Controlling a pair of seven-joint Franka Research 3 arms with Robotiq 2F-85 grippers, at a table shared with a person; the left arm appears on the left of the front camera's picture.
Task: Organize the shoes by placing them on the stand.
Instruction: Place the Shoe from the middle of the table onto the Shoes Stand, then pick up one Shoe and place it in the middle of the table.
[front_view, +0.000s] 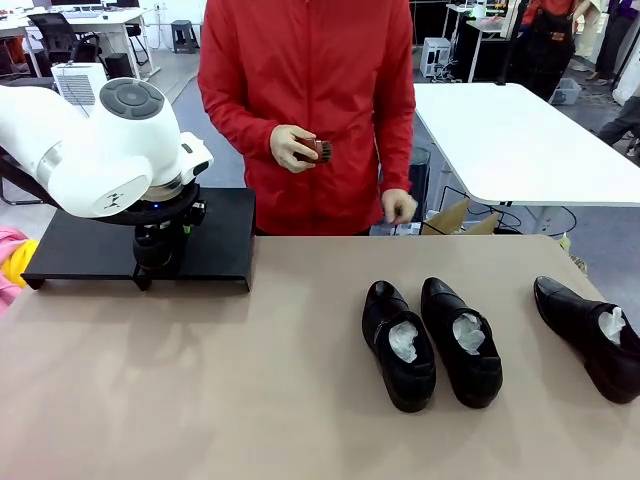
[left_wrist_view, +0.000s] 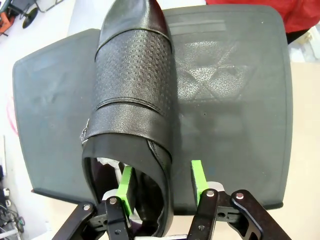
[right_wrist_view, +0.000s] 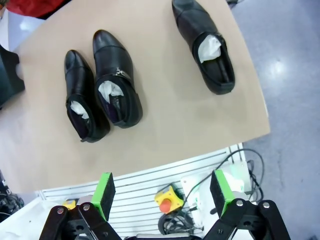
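Reaches over the stand (left_wrist_view: 235, 100) with the left pincer (left_wrist_view: 162, 166), pads spread astride the side wall of one shoe (left_wrist_view: 132, 95): one green pad inside the opening near the white paper, the other outside, with gaps to the leather and no clamp on it. Has that shoe lying lengthwise over the stand, toe pointing away from the wrist. Holds the right pincer (right_wrist_view: 161, 174) wide open and empty, out past the edge of the tan worktop (front_view: 200, 380). Counts three more shoes on that worktop, well apart from the stand: a middle shoe (front_view: 398, 345) and its neighbour (front_view: 460, 340) just beside each other, and a third shoe (front_view: 590, 335) alone by the right edge. Faces a person in a red top across the worktop, small brown brush (front_view: 316, 150) in one hand (front_view: 290, 148).
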